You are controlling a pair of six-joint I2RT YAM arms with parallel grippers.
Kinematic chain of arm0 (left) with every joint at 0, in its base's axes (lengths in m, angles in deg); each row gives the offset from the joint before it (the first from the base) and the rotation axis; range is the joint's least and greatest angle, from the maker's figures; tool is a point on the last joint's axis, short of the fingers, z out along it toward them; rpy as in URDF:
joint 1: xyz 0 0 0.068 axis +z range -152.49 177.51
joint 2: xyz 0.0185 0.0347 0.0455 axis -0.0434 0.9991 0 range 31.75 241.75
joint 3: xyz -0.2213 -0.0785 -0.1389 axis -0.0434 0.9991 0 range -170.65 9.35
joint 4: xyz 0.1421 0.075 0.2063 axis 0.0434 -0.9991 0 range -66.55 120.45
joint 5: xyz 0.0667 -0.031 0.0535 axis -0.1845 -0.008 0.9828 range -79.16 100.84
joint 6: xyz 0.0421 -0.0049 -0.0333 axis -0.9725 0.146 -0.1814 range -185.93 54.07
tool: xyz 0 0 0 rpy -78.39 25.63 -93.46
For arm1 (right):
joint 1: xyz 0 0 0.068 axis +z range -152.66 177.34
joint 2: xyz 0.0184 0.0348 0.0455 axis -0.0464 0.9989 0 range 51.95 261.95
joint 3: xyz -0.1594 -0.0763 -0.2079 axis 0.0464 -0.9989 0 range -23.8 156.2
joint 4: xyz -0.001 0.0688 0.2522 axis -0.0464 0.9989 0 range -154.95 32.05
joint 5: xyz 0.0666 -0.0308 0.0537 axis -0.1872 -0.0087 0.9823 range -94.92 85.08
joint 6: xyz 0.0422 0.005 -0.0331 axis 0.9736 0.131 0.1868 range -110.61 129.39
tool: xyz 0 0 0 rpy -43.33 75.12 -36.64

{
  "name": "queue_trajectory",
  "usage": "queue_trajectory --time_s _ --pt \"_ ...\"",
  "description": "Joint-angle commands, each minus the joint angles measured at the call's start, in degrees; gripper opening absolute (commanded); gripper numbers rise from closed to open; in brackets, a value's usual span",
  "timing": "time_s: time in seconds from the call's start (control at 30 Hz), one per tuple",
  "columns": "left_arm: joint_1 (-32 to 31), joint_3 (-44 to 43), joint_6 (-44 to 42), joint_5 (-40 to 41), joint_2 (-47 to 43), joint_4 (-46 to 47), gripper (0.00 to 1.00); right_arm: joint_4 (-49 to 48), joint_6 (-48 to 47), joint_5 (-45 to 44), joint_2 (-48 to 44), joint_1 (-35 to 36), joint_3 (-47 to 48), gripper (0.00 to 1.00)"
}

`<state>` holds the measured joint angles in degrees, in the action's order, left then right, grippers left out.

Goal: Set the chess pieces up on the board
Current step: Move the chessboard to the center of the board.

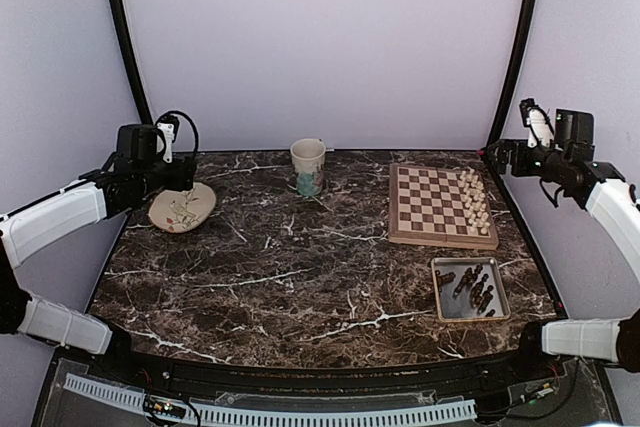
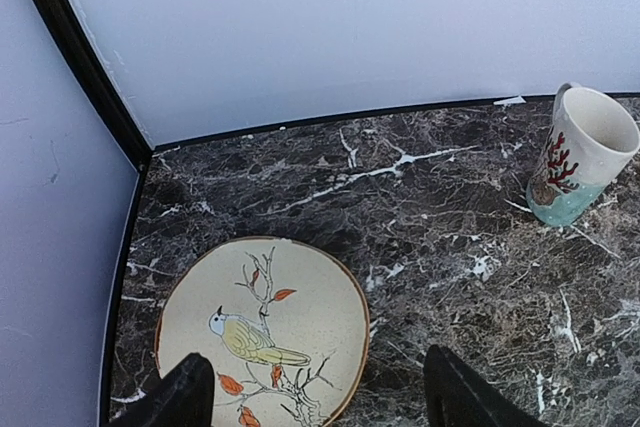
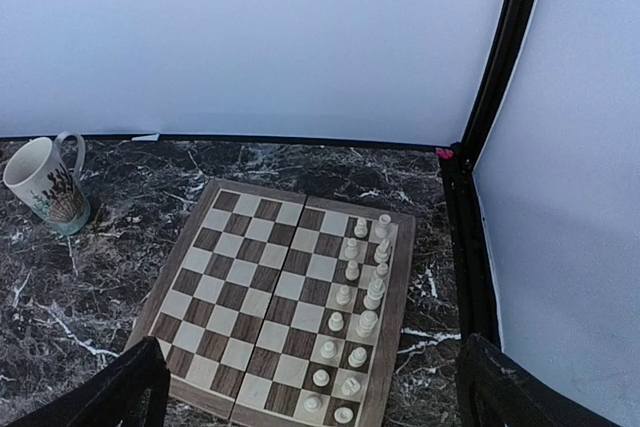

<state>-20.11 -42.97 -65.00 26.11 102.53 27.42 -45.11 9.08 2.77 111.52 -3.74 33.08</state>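
1. Top external: the board [image 1: 443, 205] lies on the dark marble table [image 1: 270, 277], toward its right rear part. Cream-white chessmen [image 1: 476, 202] stand in two files along the board's right edge. The chess pieces [image 1: 472, 287], dark brown, lie loose in a metal tray [image 1: 447, 307] just in front of the board's right half, all of them off the board. A mug [image 1: 308, 167] stands upright to the left of the board, apart from it. A plate [image 1: 182, 208] lies well to the left of the board, beyond the mug.
2. Left wrist: the left gripper [image 2: 320, 402] hangs over the table on the side of the mug away from the board. Its two fingers [image 2: 185, 395] are spread wide with nothing between them. The left finger overlaps the near rim of the plate, which bears a painted bird; they do not touch.
3. Right wrist: the right gripper [image 3: 315, 402] hovers over the board, its fingers wide apart at the board's two near corners, and it holds nothing. The cream-white chessmen stand on the board's right side, and the mug stands beyond the board's far left corner.
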Motion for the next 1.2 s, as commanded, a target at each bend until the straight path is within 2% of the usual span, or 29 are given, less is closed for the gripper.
queue_trajectory --time_s 0.0,0.17,0.43,0.67,0.87,1.03,1.1,1.17 --pt "2.69 1.66 2.34 -9.07 -1.27 4.21 0.71 -0.32 -0.32 -1.54 1.31 -0.87 -1.08 1.00" --pt "1.10 0.75 3.75 -14.05 -0.47 3.64 0.62 0.92 -1.87 -4.90 3.39 -1.63 -0.81 1.00" --pt "-9.42 -2.99 8.65 -18.61 4.83 1.90 0.54 3.54 -4.20 -4.88 9.76 -5.23 2.05 0.97" --pt "-20.43 -9.29 13.21 -21.24 15.68 2.39 0.50 7.92 -7.21 -7.76 21.87 -9.82 8.39 0.70" --pt "-27.54 -18.37 16.71 -23.19 27.45 2.28 0.49 10.16 -7.52 -6.84 31.93 -14.36 13.21 0.57" --pt "-29.76 -27.42 21.77 -25.55 38.15 2.00 0.48 16.63 -9.19 -4.58 41.73 -15.03 20.15 0.30" --pt "-30.03 -31.18 24.14 -26.07 42.51 1.80 0.53 18.23 -9.13 -3.57 45.23 -15.08 22.30 0.24" --pt "-30.16 -34.99 26.20 -26.42 46.36 1.69 0.59 19.17 -8.72 -2.19 47.90 -15.09 23.99 0.23"
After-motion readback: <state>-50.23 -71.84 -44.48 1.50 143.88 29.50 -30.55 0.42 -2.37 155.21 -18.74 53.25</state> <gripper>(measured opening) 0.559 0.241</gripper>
